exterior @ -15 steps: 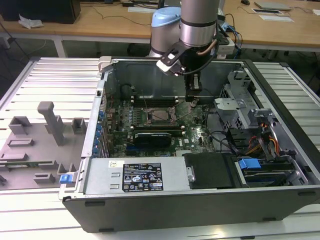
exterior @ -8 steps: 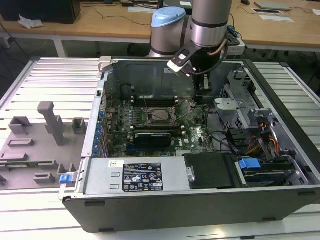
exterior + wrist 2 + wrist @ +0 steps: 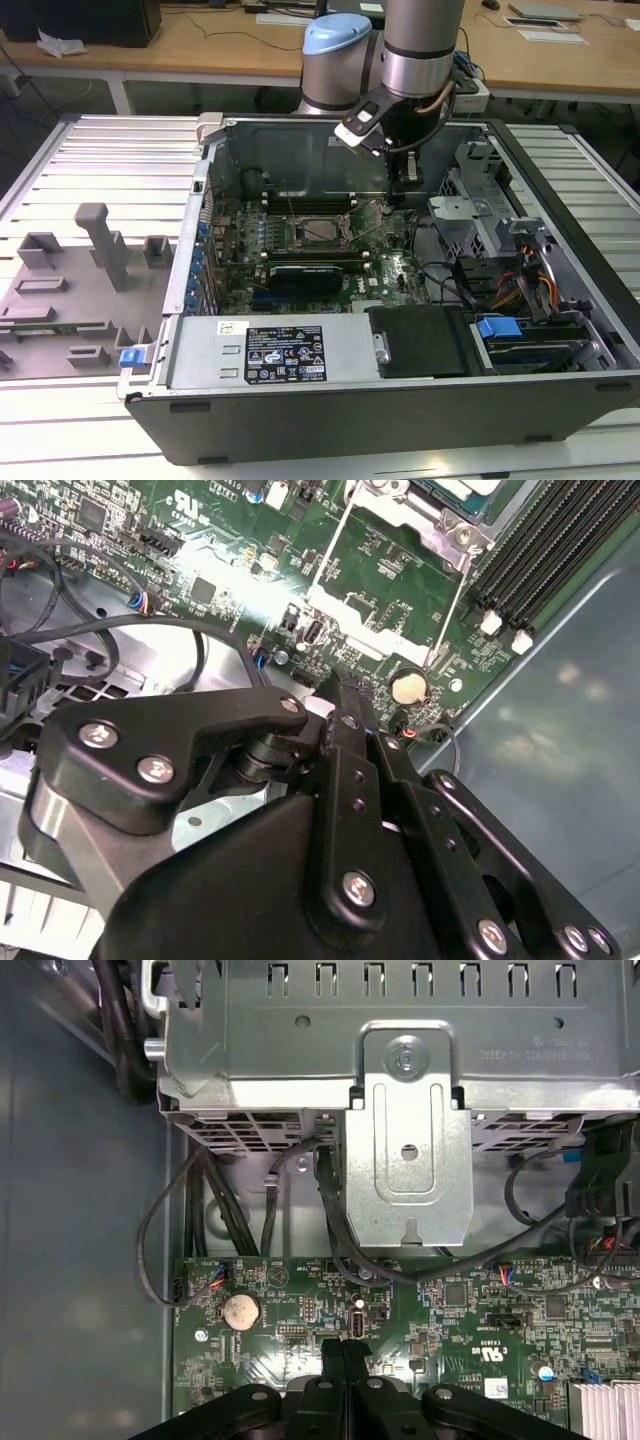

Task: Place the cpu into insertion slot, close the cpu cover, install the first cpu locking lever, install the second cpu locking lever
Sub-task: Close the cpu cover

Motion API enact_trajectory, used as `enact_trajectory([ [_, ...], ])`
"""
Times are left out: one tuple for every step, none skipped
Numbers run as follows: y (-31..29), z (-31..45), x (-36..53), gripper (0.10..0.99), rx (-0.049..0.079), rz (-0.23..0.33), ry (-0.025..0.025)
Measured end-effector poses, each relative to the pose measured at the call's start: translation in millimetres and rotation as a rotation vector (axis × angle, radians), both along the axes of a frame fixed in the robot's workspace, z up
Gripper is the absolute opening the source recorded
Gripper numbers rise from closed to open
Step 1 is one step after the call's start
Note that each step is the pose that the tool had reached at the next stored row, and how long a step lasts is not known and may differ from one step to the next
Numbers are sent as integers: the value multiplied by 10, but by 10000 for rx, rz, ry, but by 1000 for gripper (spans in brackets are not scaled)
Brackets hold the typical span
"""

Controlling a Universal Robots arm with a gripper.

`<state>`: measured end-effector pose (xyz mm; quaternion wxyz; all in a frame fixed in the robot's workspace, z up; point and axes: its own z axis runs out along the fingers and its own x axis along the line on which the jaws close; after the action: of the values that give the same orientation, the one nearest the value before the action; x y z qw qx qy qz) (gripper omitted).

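Note:
The insertion slot (image 3: 322,231) is a square socket with a shiny rim in the middle of the green motherboard; its corner is also in the second wrist view (image 3: 425,505). A silver frame plate, the cpu cover (image 3: 400,520), seems to lie flat there. I cannot tell whether the cpu sits under it. Two thin wire locking levers (image 3: 330,545) (image 3: 455,605) stick out from the socket, unlatched. My gripper (image 3: 404,198) (image 3: 344,1345) (image 3: 340,695) hangs to the exterior view's right of the socket, over the board's edge. It is shut, with nothing between its fingers.
A coin battery (image 3: 240,1309) lies on the board close to the fingertips. A metal drive cage (image 3: 410,1110) and black cables (image 3: 300,1190) stand just past the board's edge. The case walls ring the board. A grey fixture tray (image 3: 80,280) lies at the exterior view's left.

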<state>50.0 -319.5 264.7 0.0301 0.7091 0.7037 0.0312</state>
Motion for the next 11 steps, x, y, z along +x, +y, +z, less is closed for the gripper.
enact_trajectory([
  [0, -3, 2, 106, 0, 1, 4],
  [0, -8, 4, 106, 0, 0, 8],
  [0, -12, 5, 106, -1, 0, 13],
  [0, -14, 6, 106, -1, -1, 15],
  [0, -18, 7, 106, 0, -1, 19],
  [0, -21, 8, 106, 0, 0, 21],
  [0, -26, 11, 106, 1, 0, 26],
  [0, -29, 13, 106, -1, 0, 31],
  [0, -31, 17, 106, -1, 0, 35],
  [0, -33, 21, 106, -1, 0, 40],
  [0, -36, 24, 106, 0, 0, 44],
])
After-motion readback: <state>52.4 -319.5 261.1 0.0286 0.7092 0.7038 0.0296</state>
